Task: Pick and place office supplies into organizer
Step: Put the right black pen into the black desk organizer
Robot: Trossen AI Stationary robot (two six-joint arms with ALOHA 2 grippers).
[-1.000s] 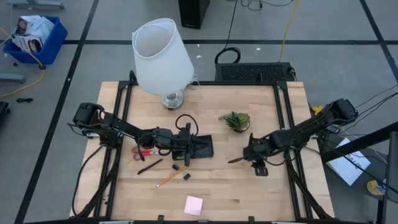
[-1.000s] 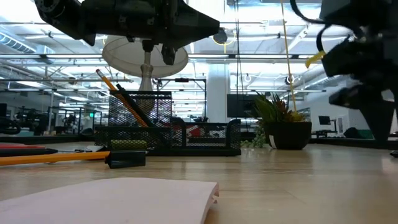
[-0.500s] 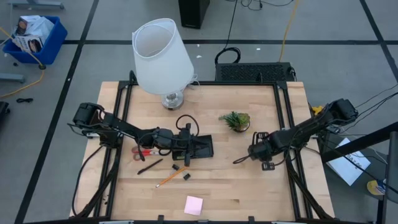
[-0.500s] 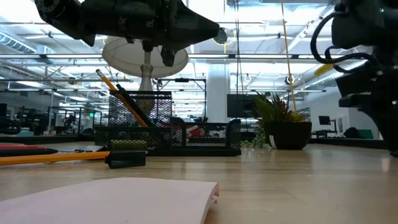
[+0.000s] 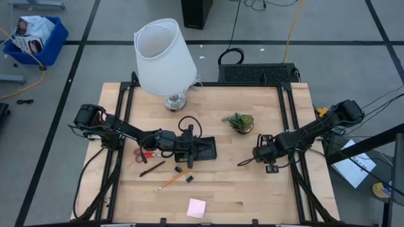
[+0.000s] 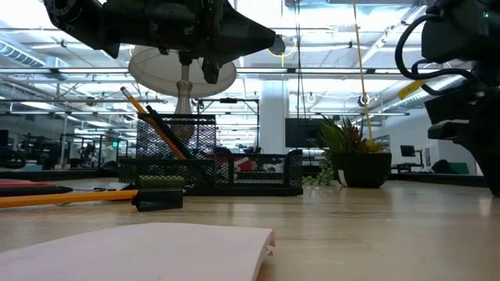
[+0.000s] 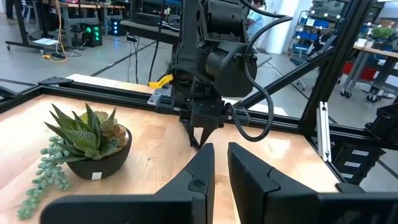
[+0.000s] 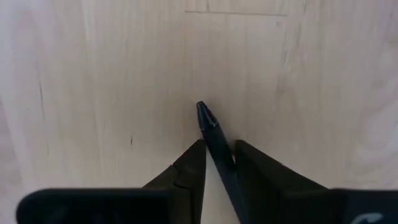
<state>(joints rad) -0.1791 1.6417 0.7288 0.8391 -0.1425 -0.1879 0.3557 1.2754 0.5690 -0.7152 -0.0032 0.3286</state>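
High view: the organizer (image 5: 203,148) sits near the middle of the table (image 5: 252,195), below the white lamp (image 5: 163,60). The left gripper (image 5: 197,147) lies over the organizer, arm reaching in from the organizer's left. Red-handled scissors (image 5: 146,153), a black pen (image 5: 152,168), a pencil (image 5: 169,181) and small black bits (image 5: 183,173) lie left of and below the organizer. A pink sticky-note pad (image 5: 196,207) lies well below it, near the table's front edge. The plant (image 5: 238,122) stands right of the organizer. The right gripper (image 5: 251,157) is farther right, a thin dark cable loop jutting from it toward the organizer.

Low view: pencils lean in the organizer's mesh cup; a pencil and a black bit lie on the table beside it.

Left wrist view: left fingers (image 7: 198,177) stand nearly together with a slim gap, nothing between them; the plant and the other arm lie beyond.

Right wrist view: right fingers (image 8: 189,168) stand part open around a pen's barrel, its tip over bare wood.
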